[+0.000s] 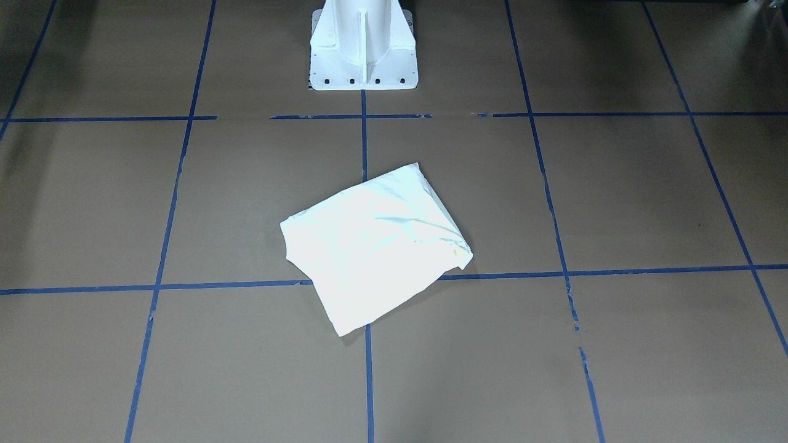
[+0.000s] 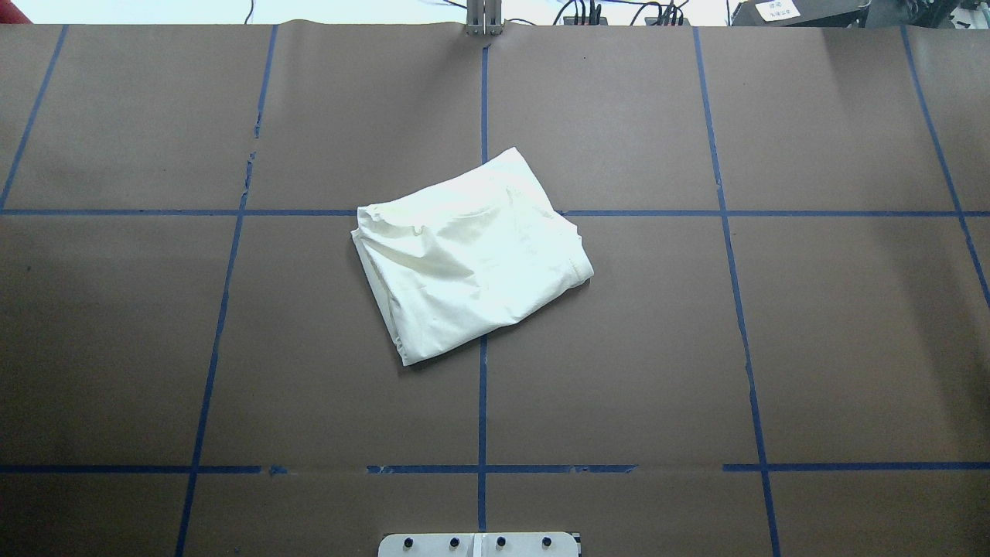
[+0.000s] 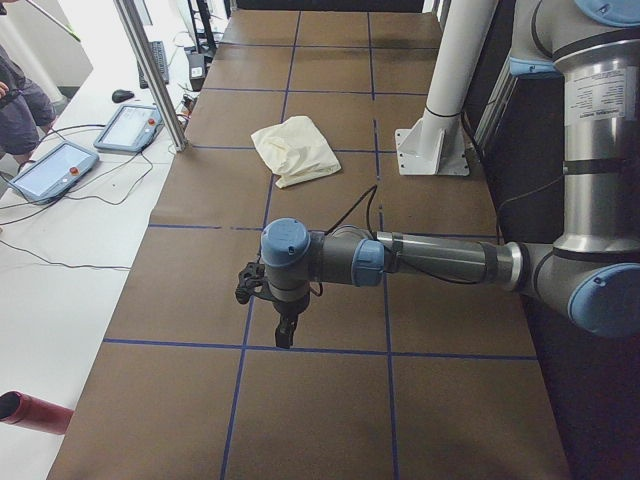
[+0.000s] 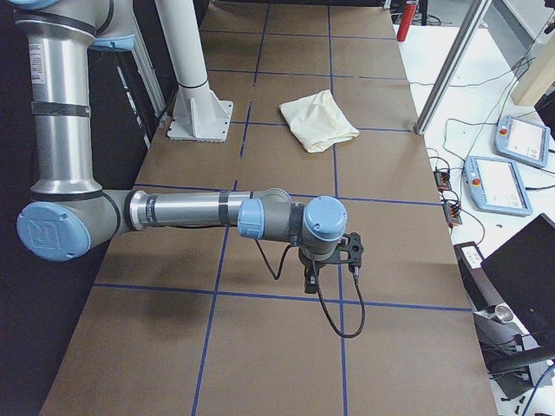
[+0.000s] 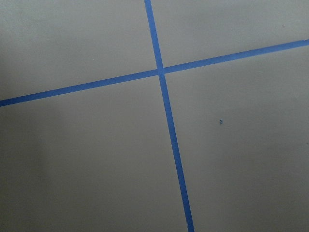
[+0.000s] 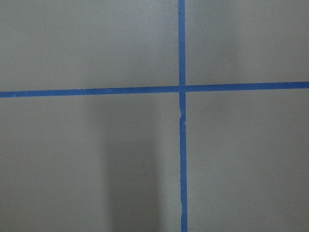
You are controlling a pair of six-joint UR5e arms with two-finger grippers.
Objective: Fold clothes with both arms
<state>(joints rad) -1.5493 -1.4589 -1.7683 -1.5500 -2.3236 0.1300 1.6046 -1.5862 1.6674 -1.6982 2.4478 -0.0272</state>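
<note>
The cream shirt [image 1: 375,246] lies folded into a skewed rectangle near the table's middle, plain side up; its print is hidden. It also shows in the overhead view [image 2: 468,255] and both side views [image 3: 297,150] [image 4: 319,120]. Neither arm touches it. My left gripper [image 3: 285,335] hangs over bare table far from the shirt, towards the table's left end; I cannot tell if it is open or shut. My right gripper [image 4: 310,282] hangs likewise towards the right end; I cannot tell its state. Both wrist views show only brown table and blue tape lines.
The white pedestal base [image 1: 363,49] stands at the robot's edge of the table. Blue tape lines [image 2: 483,348] grid the brown surface. Teach pendants [image 3: 55,170] [image 4: 499,182] and metal posts [image 3: 150,70] [image 4: 451,61] are beyond the operators' side.
</note>
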